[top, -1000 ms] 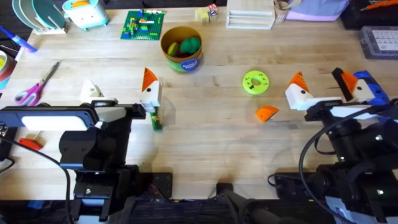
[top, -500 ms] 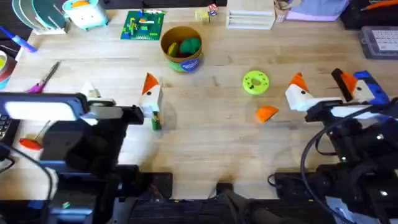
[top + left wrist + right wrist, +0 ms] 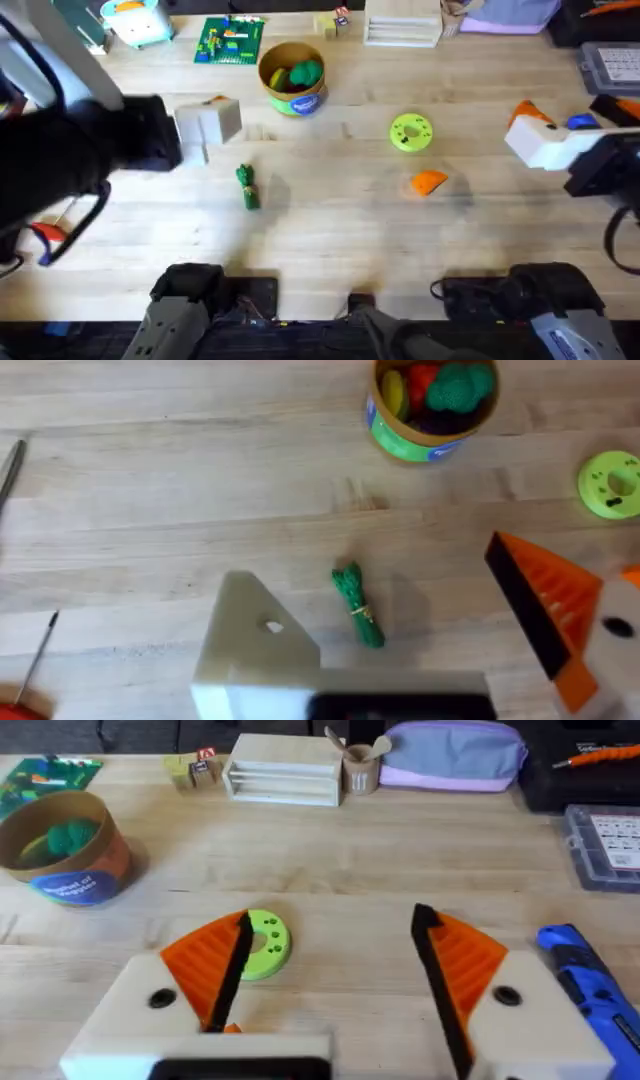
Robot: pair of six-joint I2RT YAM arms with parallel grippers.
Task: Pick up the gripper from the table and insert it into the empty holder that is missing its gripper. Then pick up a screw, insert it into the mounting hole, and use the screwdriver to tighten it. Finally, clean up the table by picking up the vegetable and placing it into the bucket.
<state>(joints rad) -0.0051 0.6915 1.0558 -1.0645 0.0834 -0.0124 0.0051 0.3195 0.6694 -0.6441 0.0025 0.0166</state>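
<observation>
The gripper (image 3: pixel 429 182), a small orange plastic wedge, lies loose on the wooden table (image 3: pixel 330 240), just below the lime-green disc (image 3: pixel 410 132) in the overhead view. The twisted dark-green vegetable (image 3: pixel 247 187) lies well left of the disc; the round bucket (image 3: pixel 292 78) stands up-left. The right gripper (image 3: pixel 330 980) gapes wide, empty, 2 ribbed orange pads (image 3: pixel 205 965) fitted. The left gripper (image 3: pixel 420 650) is wide too, holding nothing: 1 finger is a bare white holder (image 3: pixel 255 635). The right wrist view adds the blue screwdriver (image 3: pixel 590 985).

Orange gripper (image 3: pixel 429 182), dark-green vegetable (image 3: pixel 247 187), yellow-tan bucket (image 3: pixel 292 98) (blue band), lime-green disc (image 3: pixel 410 132).
</observation>
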